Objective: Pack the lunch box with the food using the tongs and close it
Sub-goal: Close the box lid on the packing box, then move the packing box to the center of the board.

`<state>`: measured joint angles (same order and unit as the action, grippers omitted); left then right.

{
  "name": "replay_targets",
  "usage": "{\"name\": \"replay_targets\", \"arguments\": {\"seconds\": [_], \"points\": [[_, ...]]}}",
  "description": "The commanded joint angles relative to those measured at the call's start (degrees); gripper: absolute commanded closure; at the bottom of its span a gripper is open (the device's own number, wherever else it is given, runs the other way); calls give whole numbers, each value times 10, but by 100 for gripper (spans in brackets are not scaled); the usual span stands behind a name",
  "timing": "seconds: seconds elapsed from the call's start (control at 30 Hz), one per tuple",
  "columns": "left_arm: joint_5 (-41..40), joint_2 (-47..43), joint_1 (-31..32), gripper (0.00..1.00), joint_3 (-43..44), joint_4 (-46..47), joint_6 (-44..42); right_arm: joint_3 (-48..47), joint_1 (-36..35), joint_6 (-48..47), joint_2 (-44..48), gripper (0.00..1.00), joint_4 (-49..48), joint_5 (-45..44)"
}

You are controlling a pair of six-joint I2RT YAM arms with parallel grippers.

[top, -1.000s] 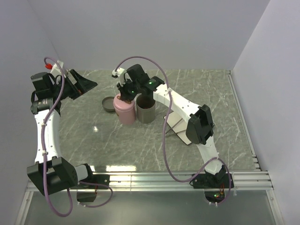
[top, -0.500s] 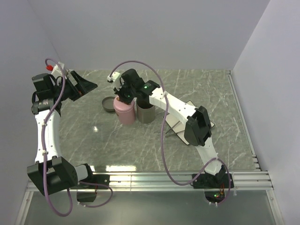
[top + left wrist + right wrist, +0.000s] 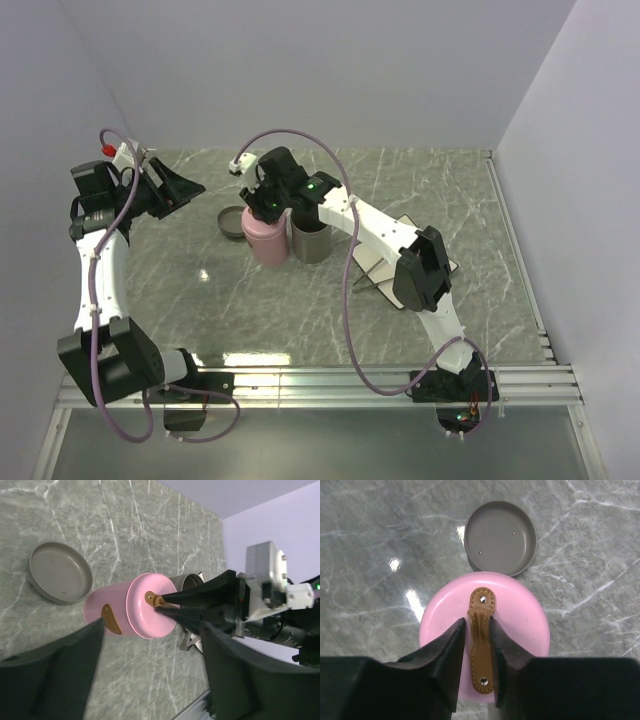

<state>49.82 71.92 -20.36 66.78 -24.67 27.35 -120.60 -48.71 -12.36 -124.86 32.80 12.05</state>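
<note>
The lunch box (image 3: 266,240) is a pink cylinder standing upright, its pink lid (image 3: 520,620) on top with a brown leather strap (image 3: 481,645). My right gripper (image 3: 476,621) hangs straight over the lid, jaws a little apart, one finger on each side of the strap. The left wrist view shows those fingertips (image 3: 162,598) at the strap's end. My left gripper (image 3: 190,187) is open at the far left, off the table, holding nothing. The thin silver tongs (image 3: 372,282) lie partly under the right arm. No food shows.
A grey cylindrical container (image 3: 311,240) stands against the pink box's right side. A shallow grey dish (image 3: 231,221) lies open side up just behind and left of it. A white plate (image 3: 400,245) sits under the right forearm.
The right gripper's jaws have parted from a tight pinch on the strap, and that arm shifted slightly left. The left gripper's fingers have narrowed a little.
</note>
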Motion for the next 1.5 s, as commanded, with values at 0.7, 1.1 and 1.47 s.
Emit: {"name": "replay_targets", "arguments": {"seconds": [0.7,1.1,1.47], "points": [[64,349,107,44,166,24,-117,17,59,37,203,26,38,60],[109,500,198,47,288,-88,-225,143,161,44,314,25,45,90],[142,510,223,48,246,-198,-352,179,184,47,348,25,47,98]]}}
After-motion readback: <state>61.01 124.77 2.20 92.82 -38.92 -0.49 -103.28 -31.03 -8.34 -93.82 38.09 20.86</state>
